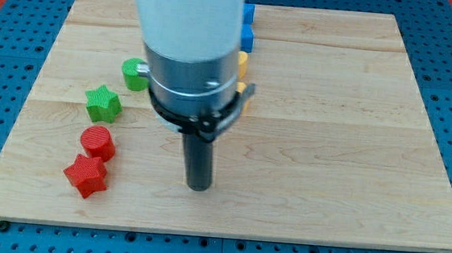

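My tip (198, 186) rests on the wooden board (330, 135), low in the view and a little left of centre. It touches no block. Nearest are the red cylinder (96, 143) and the red star (86, 175), both well to its left. Higher on the left sit a green star (102, 103) and a green cylinder (135, 74), the latter partly hidden by the arm. Behind the arm's right side, two blue blocks (249, 13) (247, 38) and two yellow blocks (243, 63) (245, 92) peek out; their shapes are hidden.
The arm's white and grey body (187, 51) covers the upper middle of the board. A blue pegboard table (5, 53) surrounds the board on all sides.
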